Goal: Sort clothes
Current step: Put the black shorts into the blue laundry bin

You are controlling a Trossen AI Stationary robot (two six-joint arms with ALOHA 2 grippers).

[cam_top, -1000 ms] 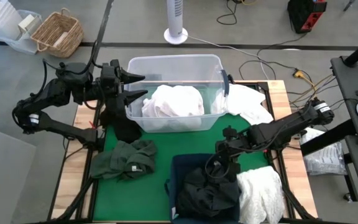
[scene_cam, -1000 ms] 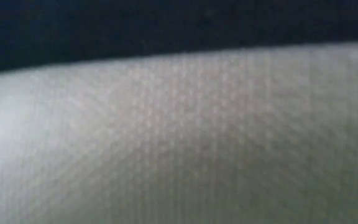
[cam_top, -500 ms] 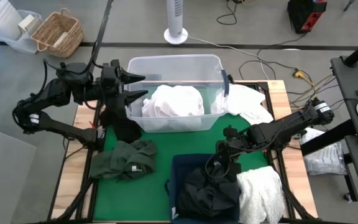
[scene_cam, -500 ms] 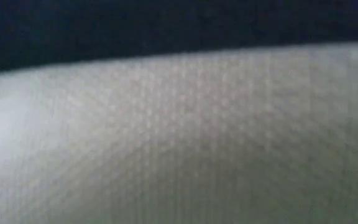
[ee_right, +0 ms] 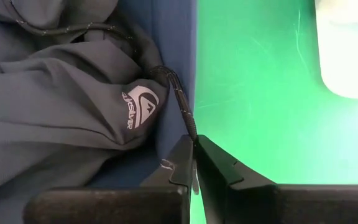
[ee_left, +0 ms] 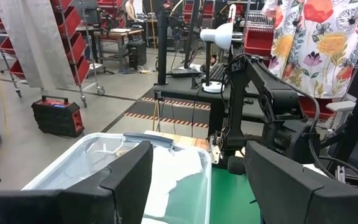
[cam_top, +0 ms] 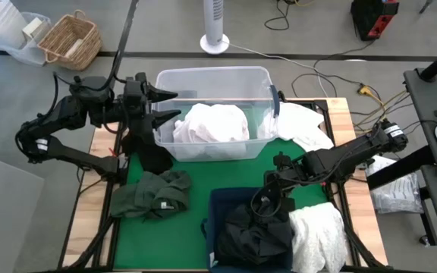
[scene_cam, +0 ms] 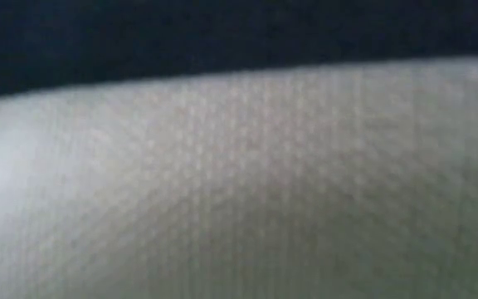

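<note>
My right gripper point(cam_top: 266, 203) is shut at the far right corner of the navy bin point(cam_top: 222, 199). A dark navy garment point(cam_top: 253, 231) with a white logo point(ee_right: 135, 102) lies in that bin. My left gripper point(cam_top: 177, 105) is open at the left wall of the clear tub point(cam_top: 215, 76), touching nothing. White clothes point(cam_top: 211, 125) fill the tub. A dark green garment point(cam_top: 154, 193) lies bunched up on the green mat. A black one point(cam_top: 149, 150) lies beside the tub. More white garments point(cam_top: 317, 235) point(cam_top: 303, 125) lie on the right. My right gripper point(ee_right: 195, 142) pinches the navy garment's black drawstring cord point(ee_right: 182, 106) at its free end, right at the fingertips. The fingers slant down from the table's right side. The cord runs over the bin's far wall, and the garment itself rests in the bin.
White fabric point(scene_cam: 239, 183) lies right against the low camera and blocks that view. Bare green mat point(ee_right: 260, 93) shows beyond the bin. In the left wrist view the open fingers point(ee_left: 129, 171) frame the tub point(ee_left: 104, 155), with the right arm point(ee_left: 272, 106) beyond it.
</note>
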